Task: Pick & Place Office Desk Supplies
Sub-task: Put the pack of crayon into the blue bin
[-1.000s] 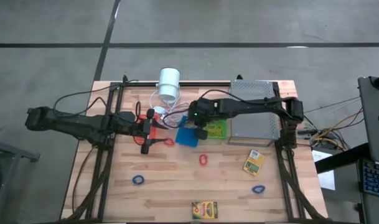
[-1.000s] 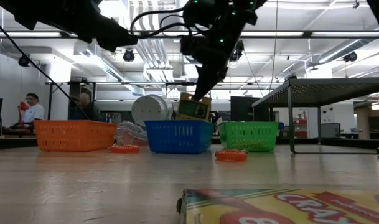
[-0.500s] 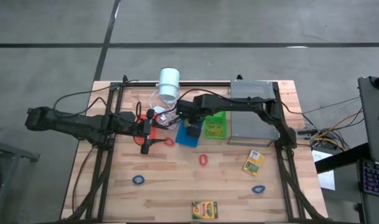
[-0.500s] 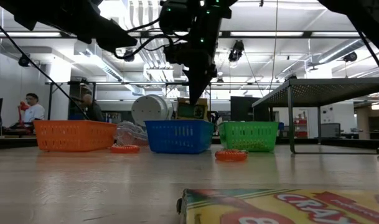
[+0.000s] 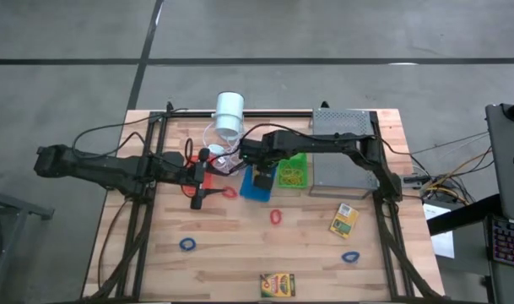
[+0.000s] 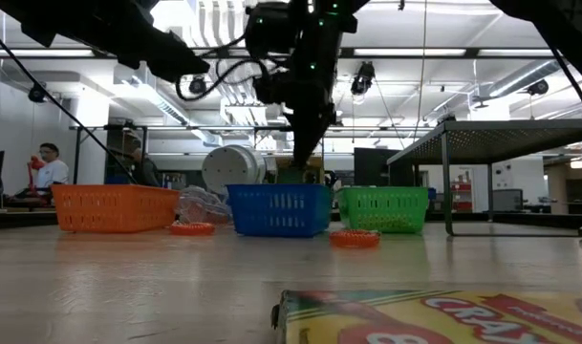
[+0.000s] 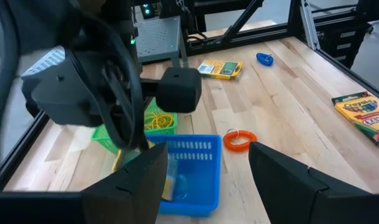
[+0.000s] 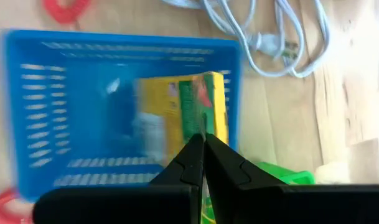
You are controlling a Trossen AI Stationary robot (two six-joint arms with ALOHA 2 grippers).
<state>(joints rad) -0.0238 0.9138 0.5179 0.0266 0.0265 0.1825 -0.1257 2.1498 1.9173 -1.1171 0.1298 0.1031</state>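
Right fingers [image 8: 204, 163]: pressed together on the crayon box [image 8: 183, 115], now lowered from the rim into the blue basket [image 5: 258, 184], frame centre.
Left fingers [image 7: 201, 168]: apart, empty, left of centre.
Meaning: placement nearly done; release pending.
Counter [image 5: 231, 253]: other boxes, bands remain.

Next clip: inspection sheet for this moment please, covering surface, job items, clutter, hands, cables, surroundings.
Surface: wooden table, mostly bare at the near side.
Job's things: blue basket holds a crayon box; green basket holds rubber bands; orange basket; two more crayon boxes and loose red and blue bands on the wood.
Clutter: white cylinder; grey metal tray.
Hands: right hand over the blue basket, shut on the crayon box; left hand open, by the orange basket.
Cables: white cord beside the blue basket.
Surroundings: people seated in the room behind.
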